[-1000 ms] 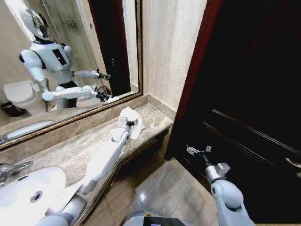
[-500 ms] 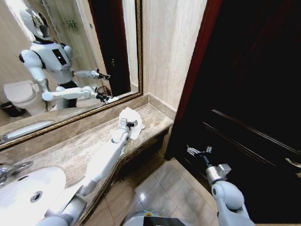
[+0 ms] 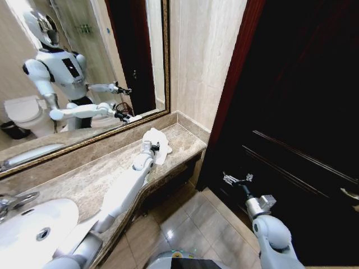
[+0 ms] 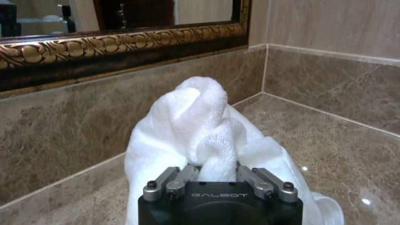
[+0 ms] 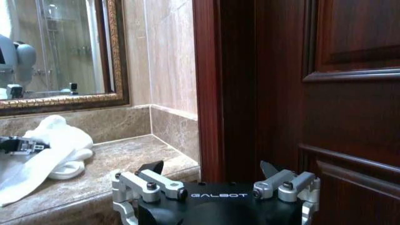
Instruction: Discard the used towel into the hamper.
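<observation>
Left claw (image 4: 220,174) grasps a fold of the white towel (image 4: 200,126), bunched on the marble table (image 3: 90,179) in the corner below the mirror (image 3: 84,73). Right claw (image 5: 211,169) hangs released by the dark door (image 3: 297,112).

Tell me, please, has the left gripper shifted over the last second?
Yes, slightly: the left gripper has eased back from the counter's far corner by the wall toward the robot, its fingers closed on the towel.

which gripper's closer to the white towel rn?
Left. The left gripper is at the white towel on the marble counter, fingers around a fold. The right gripper hangs open by the door.
</observation>
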`<state>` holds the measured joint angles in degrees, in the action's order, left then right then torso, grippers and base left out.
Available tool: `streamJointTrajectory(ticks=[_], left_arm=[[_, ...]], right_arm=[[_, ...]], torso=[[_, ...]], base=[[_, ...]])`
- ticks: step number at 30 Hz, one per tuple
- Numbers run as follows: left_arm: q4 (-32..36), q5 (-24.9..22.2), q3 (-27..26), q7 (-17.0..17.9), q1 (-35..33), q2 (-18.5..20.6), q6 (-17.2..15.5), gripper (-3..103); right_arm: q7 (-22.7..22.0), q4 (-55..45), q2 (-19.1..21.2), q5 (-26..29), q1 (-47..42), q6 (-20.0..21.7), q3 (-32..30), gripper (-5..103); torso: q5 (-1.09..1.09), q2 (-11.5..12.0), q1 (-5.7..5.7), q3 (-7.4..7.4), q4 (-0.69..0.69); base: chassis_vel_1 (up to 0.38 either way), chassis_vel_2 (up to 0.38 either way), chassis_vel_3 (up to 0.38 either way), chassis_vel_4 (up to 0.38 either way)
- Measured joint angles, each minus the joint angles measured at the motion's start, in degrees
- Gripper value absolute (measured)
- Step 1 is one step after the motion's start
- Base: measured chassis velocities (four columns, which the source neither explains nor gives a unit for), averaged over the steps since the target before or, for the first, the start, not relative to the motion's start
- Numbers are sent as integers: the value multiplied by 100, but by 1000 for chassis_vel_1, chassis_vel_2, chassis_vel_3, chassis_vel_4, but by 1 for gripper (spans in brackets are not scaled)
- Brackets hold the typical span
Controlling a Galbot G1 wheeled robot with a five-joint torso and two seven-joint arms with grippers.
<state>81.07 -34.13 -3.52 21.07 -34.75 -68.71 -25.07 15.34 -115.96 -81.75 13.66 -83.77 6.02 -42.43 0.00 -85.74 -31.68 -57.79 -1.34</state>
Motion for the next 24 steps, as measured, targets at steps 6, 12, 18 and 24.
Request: streamJointTrajectory(ticks=[6, 12, 18, 24], left_arm=[[-2, 31, 21, -19, 15, 15, 29, 10], [-2, 54, 29, -23, 15, 43, 86, 10], [44, 72, 26, -17, 14, 89, 228, 10], [72, 126, 45, -23, 12, 127, 388, 10]], right_arm=[[-1, 7, 0, -15, 7, -2, -9, 100], [-3, 10, -1, -32, 12, -2, -1, 100], [-9, 9, 8, -37, 18, -1, 16, 100], [-11, 18, 14, -41, 10, -17, 23, 100]], torso=[[0, 0, 0, 0, 0], [0, 0, 0, 0, 0], [0, 0, 0, 0, 0], [0, 0, 0, 0, 0]], base=[[0, 0, 0, 0], [0, 0, 0, 0], [0, 0, 0, 0], [0, 0, 0, 0]])
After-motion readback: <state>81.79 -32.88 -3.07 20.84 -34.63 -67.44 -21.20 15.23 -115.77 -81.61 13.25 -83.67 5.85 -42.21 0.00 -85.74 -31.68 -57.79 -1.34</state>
